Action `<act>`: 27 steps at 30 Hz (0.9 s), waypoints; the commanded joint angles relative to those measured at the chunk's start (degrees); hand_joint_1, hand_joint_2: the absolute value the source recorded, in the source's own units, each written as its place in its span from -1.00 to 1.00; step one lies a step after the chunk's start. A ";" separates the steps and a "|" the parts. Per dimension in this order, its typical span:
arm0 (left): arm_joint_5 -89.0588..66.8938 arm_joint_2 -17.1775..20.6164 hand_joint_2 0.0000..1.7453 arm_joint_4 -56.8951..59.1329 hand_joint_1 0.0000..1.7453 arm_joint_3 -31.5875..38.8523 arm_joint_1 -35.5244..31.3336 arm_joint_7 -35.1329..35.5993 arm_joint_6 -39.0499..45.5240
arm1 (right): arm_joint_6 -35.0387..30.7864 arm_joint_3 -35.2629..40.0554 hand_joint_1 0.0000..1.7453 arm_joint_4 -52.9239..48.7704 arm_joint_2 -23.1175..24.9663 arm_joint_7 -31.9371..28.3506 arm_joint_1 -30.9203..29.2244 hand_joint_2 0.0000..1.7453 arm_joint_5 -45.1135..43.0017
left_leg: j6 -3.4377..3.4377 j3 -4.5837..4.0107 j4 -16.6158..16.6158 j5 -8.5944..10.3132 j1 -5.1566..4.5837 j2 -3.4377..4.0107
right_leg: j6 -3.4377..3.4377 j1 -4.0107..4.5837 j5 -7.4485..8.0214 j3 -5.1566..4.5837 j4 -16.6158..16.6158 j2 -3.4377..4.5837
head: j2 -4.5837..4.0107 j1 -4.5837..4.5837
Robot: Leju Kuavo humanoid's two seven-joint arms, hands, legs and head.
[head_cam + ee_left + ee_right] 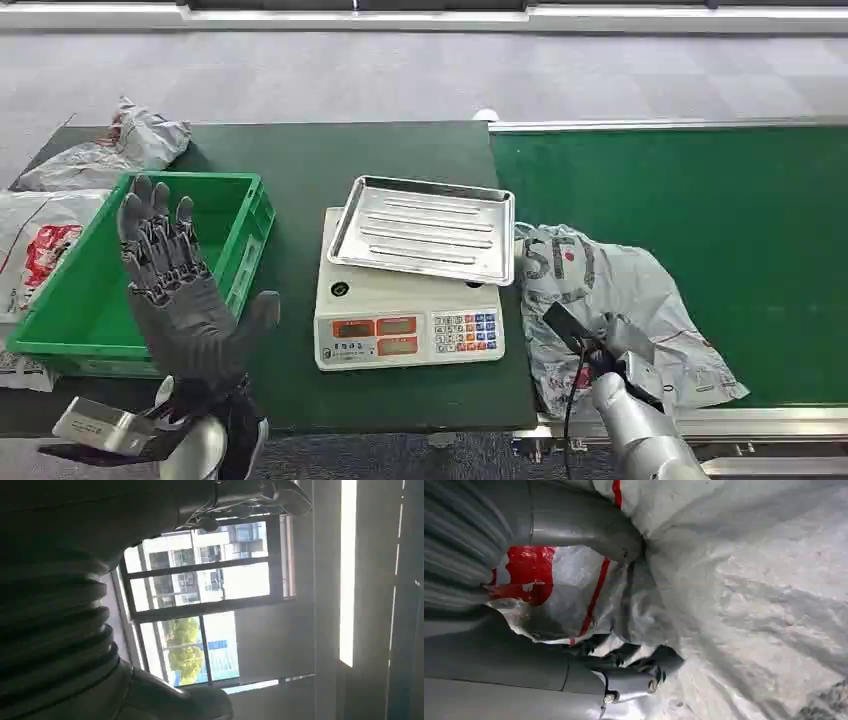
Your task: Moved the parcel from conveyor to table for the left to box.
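The parcel (610, 300) — a soft, crinkled, likely light and slippery poly bag at 4 o'clock of the scale (408, 325) — is pinched at its near edge by the right hand (624, 630), where bunched film is best gathered, while the left hand (175, 285) is held raised, fingers spread, holding nothing.

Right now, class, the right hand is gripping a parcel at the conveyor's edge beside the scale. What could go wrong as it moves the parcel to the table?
1. The limp parcel touches the scale's steel tray; dragging it may snag or shift the tray.
2. The right hand bunches thin wrapping, which might slip or tear.
3. The raised left hand hangs over the green crate, possibly obstructing handover.
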 commanded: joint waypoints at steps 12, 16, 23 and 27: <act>0.49 1.64 1.00 1.85 -1.00 2.23 -0.23 -1.16 1.93 | -3.85 1.92 1.00 2.51 1.48 -6.69 -0.54 1.00 -1.58 | -0.02 0.04 -0.07 0.01 -0.01 0.12 | -0.05 0.04 0.03 0.01 -0.05 0.06 | 0.00 -0.02; 0.52 1.65 1.00 1.84 -1.00 2.25 -0.21 -1.31 2.18 | -4.62 2.14 1.00 1.70 1.66 -9.63 -0.28 1.00 -2.66 | -0.03 -0.07 -0.08 0.03 0.01 0.09 | -0.06 0.06 0.04 -0.09 -0.08 0.02 | 0.00 0.00; 0.73 1.76 1.00 1.62 -1.00 3.08 0.15 -2.30 2.07 | -6.19 7.01 1.00 -17.34 4.56 -16.26 4.25 1.00 -9.97 | -0.04 -0.26 -0.04 0.01 -0.03 0.20 | -0.06 0.00 0.05 -0.31 0.02 0.14 | 0.00 0.00; 1.16 1.56 1.00 2.00 -1.00 2.31 -0.42 -2.07 1.64 | -23.23 6.73 1.00 -47.63 8.54 -24.94 12.35 1.00 -23.99 | -0.06 -0.43 -0.08 0.05 -0.05 0.08 | -0.11 0.00 0.03 -0.49 0.02 0.00 | 0.00 0.00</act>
